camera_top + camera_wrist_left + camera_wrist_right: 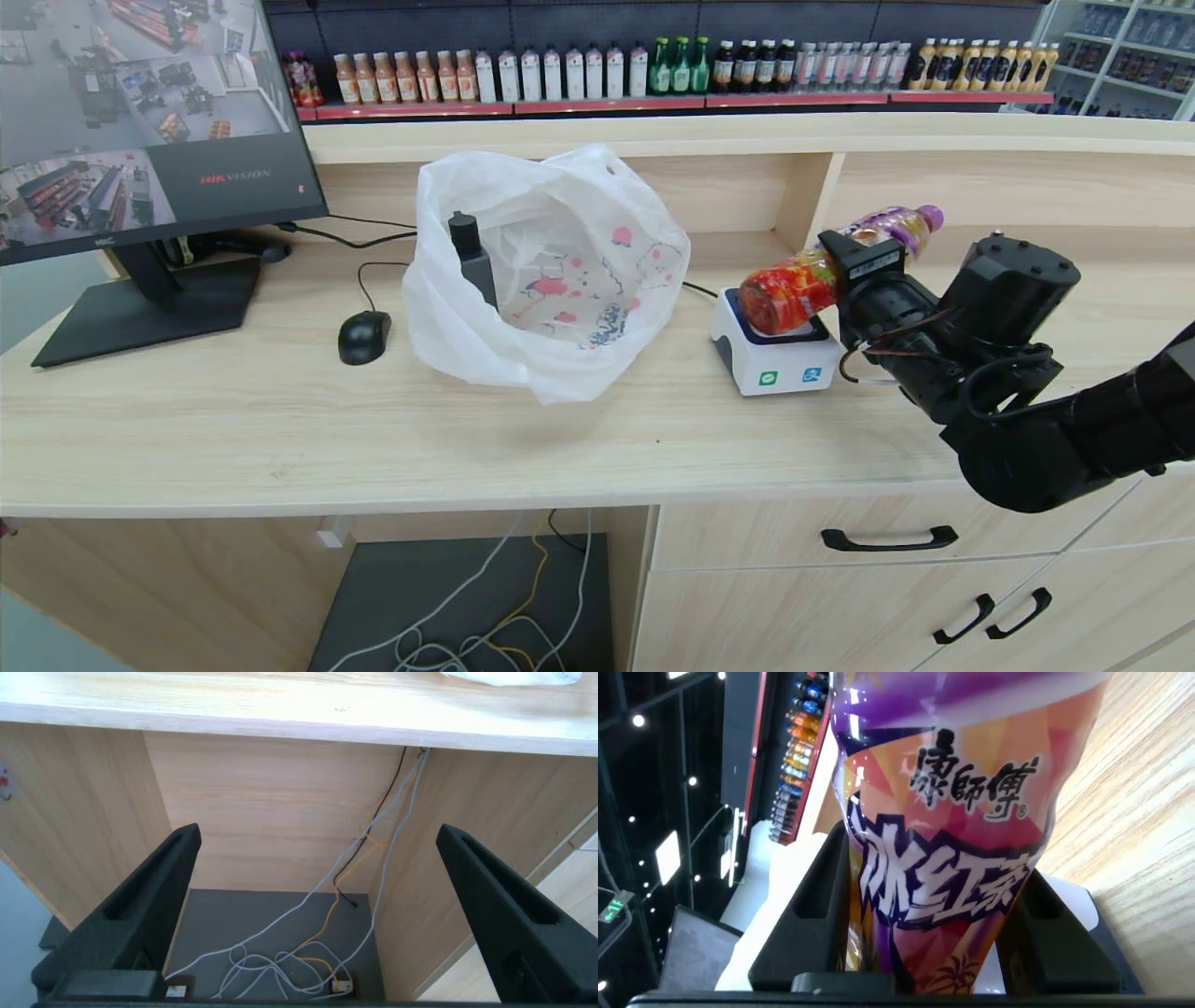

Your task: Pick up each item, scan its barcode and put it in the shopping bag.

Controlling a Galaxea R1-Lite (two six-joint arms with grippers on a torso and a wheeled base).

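Bottle (792, 286) over the scanner (773, 362)
The right gripper (856, 264) pinches the tilted bottle just above the scanner; the left gripper (320, 842) is spread wide.

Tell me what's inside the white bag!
A dark grey bottle-like thing stands upright inside the bag, near its left side. The bag's crumpled walls cover the bottom, so I can't tell whether anything else lies down there.
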